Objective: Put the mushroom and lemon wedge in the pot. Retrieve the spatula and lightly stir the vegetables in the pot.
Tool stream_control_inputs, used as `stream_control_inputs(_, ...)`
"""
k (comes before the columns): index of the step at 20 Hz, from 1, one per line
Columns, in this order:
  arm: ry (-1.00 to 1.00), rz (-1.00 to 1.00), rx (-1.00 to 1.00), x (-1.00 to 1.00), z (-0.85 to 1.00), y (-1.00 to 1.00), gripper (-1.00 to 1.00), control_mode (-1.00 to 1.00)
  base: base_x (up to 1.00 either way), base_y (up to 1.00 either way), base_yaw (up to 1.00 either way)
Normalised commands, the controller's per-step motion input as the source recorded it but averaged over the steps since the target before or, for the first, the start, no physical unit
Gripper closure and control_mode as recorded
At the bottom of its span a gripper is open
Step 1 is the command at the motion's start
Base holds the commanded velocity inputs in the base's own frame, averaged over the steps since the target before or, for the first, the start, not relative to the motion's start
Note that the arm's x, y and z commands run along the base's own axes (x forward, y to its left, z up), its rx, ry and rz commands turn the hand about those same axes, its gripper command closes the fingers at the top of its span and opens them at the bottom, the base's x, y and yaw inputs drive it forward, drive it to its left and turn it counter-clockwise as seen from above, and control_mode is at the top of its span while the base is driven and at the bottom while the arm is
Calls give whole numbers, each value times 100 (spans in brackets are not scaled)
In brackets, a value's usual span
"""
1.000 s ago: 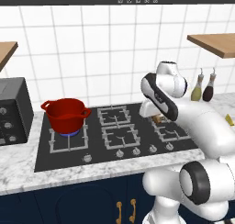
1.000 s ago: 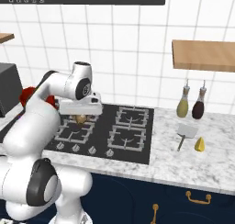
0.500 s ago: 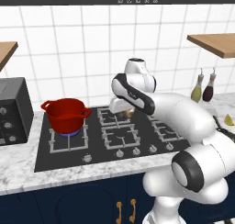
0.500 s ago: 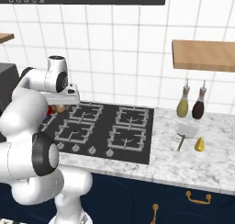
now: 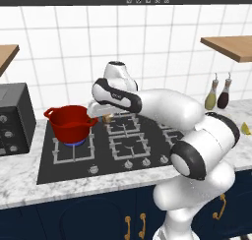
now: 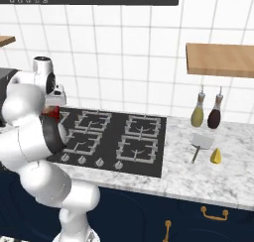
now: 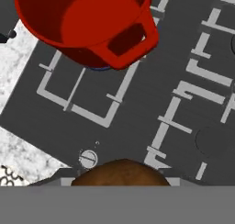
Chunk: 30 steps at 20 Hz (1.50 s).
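Hovering just beside the right handle of the pot (image 5: 71,124) in the left base view, the gripper (image 5: 105,117) is carrying the mushroom (image 5: 108,118), a small tan lump showing under the hand between the fingers. The pot is sitting on the left burner of the cooktop (image 5: 113,145), left of the fingers, and the lemon wedge (image 5: 245,128) is lying well apart from them on the counter (image 5: 29,185) at the far right edge.

From the right base view, the arm is covering most of the pot; the spatula (image 6: 199,144) and lemon wedge (image 6: 216,156) are lying near each other on the counter, far from the hand.

Looking down the hand view, the mushroom (image 7: 120,172) is sitting clamped between the fingers (their tips themselves are hidden), with the pot (image 7: 87,21) ahead and its handle nearest.
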Motion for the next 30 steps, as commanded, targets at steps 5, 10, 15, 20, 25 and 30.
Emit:
stream_control_inputs(5, 2, 7, 4, 52, 18, 68, 100, -100, 0, 0, 0)
stream_control_inputs(10, -1, 1, -1, 16, 11, 57, 100, -100, 0, 0, 0)
stream_control_inputs(15, -8, 0, 0, 20, -4, 44, 100, -100, 0, 0, 0)
stream_control_inputs(20, -5, 0, 2, 37, -25, 29, 100, -100, 0, 0, 0)
stream_control_inputs(25, 0, 0, 5, 30, -28, 7, 100, -100, 0, 0, 0)
stream_control_inputs(30, 0, 0, 0, 25, -17, 1, 100, -100, 0, 0, 0)
